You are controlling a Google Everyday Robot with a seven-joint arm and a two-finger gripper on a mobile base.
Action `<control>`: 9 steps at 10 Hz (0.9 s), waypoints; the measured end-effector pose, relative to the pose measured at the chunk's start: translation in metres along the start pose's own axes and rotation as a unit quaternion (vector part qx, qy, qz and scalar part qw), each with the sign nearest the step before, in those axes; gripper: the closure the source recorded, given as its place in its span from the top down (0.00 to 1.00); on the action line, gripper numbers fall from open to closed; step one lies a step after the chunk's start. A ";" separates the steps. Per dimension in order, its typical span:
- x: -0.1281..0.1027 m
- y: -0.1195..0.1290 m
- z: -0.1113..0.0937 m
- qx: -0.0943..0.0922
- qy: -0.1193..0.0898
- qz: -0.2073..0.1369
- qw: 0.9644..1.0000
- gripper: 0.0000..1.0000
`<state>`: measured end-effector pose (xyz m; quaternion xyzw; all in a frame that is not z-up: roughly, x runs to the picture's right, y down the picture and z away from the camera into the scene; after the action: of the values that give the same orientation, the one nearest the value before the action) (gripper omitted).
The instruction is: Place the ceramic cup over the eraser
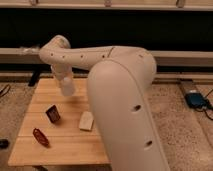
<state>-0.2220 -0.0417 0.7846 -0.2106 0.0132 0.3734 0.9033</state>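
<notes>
The eraser (52,114), a small dark block with reddish edges, stands on the left part of the wooden table (60,150). My gripper (67,89) is at the end of the white arm, which hangs down over the back left of the table, behind and slightly right of the eraser. The arm's tip is pale and rounded. I cannot tell whether the ceramic cup is in it. No cup stands free on the table.
A pale beige flat block (86,121) lies right of the eraser. A glossy dark-red elongated object (41,137) lies near the front left corner. My large white arm (125,100) covers the table's right half. A blue object (196,100) lies on the floor at right.
</notes>
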 end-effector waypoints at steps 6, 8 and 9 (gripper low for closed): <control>0.066 0.076 -0.057 -0.036 -0.025 -0.112 0.993 0.00; 0.072 0.099 -0.061 -0.051 -0.021 -0.138 0.989 0.00; 0.071 0.111 -0.062 -0.057 -0.018 -0.151 0.987 0.00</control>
<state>-0.2378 0.0512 0.6739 -0.2544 -0.0564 0.2362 0.9361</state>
